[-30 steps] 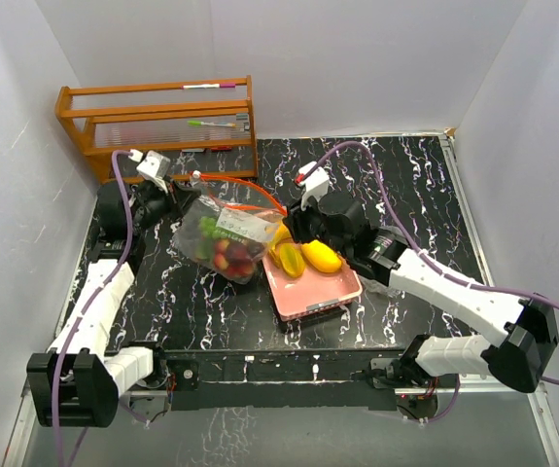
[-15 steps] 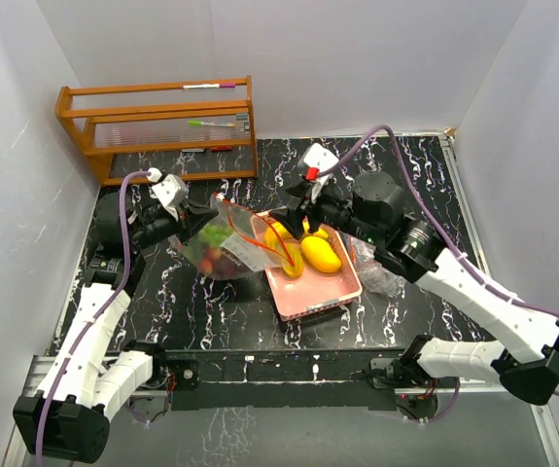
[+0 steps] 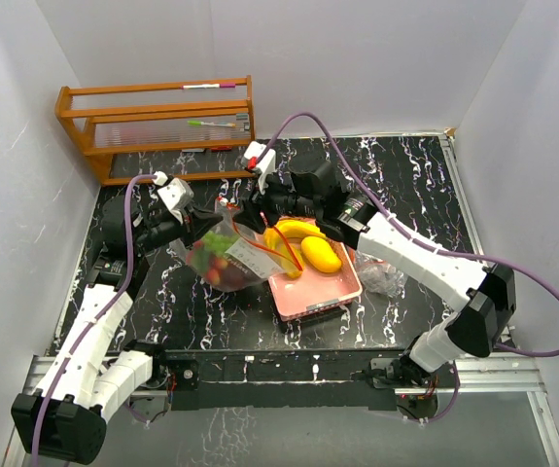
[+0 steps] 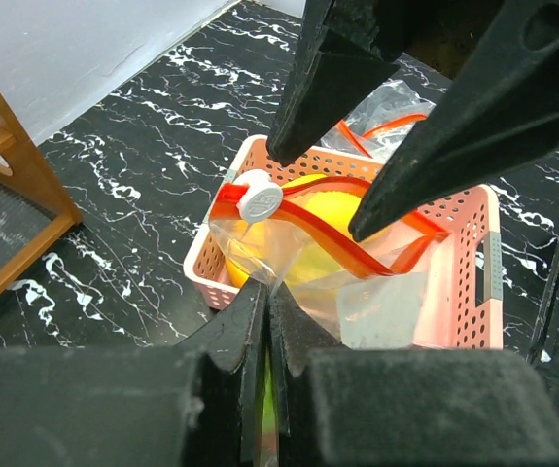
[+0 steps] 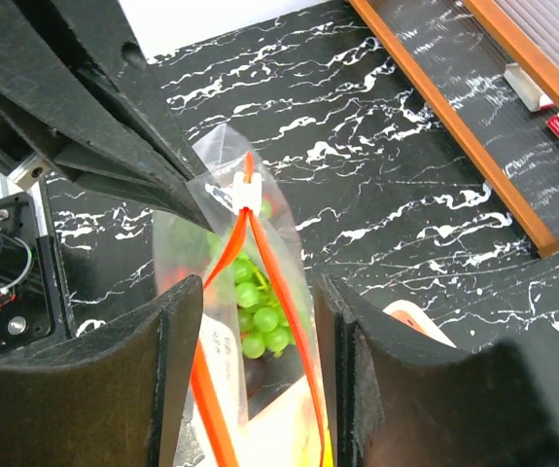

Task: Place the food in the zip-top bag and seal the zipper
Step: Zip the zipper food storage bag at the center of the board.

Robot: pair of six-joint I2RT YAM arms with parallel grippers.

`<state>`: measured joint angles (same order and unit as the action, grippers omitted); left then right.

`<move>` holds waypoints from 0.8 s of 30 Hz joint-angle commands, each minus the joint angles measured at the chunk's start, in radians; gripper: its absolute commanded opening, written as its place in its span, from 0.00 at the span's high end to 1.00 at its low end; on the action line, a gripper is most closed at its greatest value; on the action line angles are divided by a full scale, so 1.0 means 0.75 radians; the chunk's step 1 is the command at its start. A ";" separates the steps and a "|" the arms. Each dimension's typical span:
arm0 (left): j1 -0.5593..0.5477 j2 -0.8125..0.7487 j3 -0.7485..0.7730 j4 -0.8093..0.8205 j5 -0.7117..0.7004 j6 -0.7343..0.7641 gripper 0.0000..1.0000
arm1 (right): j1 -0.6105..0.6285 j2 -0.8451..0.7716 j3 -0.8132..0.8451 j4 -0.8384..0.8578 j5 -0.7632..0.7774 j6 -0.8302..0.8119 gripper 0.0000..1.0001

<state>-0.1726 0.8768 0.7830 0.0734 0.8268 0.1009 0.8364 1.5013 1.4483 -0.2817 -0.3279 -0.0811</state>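
Note:
The clear zip-top bag [image 3: 228, 261] with an orange zipper lies left of the pink basket [image 3: 330, 288]. It holds green grapes [image 5: 260, 311] and red pieces. My left gripper [image 3: 204, 222] is shut on the bag's corner [image 4: 265, 288], just below the white slider [image 4: 258, 202]. My right gripper [image 3: 246, 214] is open, and its fingers [image 5: 177, 375] straddle the bag's open orange zipper [image 5: 277, 292] without touching it. A yellow banana [image 3: 295, 232] and a yellow-orange mango [image 3: 321, 256] lie in the basket. In the left wrist view the mango [image 4: 313, 229] shows through the bag.
A wooden rack [image 3: 157, 126] with pens stands at the back left. A second crumpled clear bag [image 3: 384, 278] lies right of the basket. White walls close in both sides. The table is black marble.
My right gripper has swung left from over the basket to the bag's mouth. My left gripper has kept hold of the bag, which has shifted slightly toward the basket.

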 commanded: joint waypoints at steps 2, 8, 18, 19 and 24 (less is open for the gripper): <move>-0.016 -0.038 0.003 0.070 -0.024 0.006 1.00 | 0.000 -0.013 0.098 0.121 -0.095 0.008 0.47; -0.029 -0.025 0.013 0.056 -0.047 0.024 1.00 | -0.001 -0.012 0.088 0.179 -0.146 0.006 0.46; -0.040 -0.022 0.018 0.052 -0.048 0.023 1.00 | -0.001 0.061 0.129 0.226 -0.141 0.009 0.49; -0.041 -0.022 0.019 0.053 -0.049 0.024 1.00 | -0.001 0.069 0.135 0.230 -0.142 0.011 0.50; -0.043 -0.025 0.021 0.050 -0.049 0.025 1.00 | 0.000 0.112 0.166 0.235 -0.172 0.018 0.53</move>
<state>-0.2005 0.8772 0.7822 0.0727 0.7849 0.1085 0.8364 1.5730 1.5043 -0.1806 -0.4278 -0.0761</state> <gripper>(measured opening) 0.007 0.482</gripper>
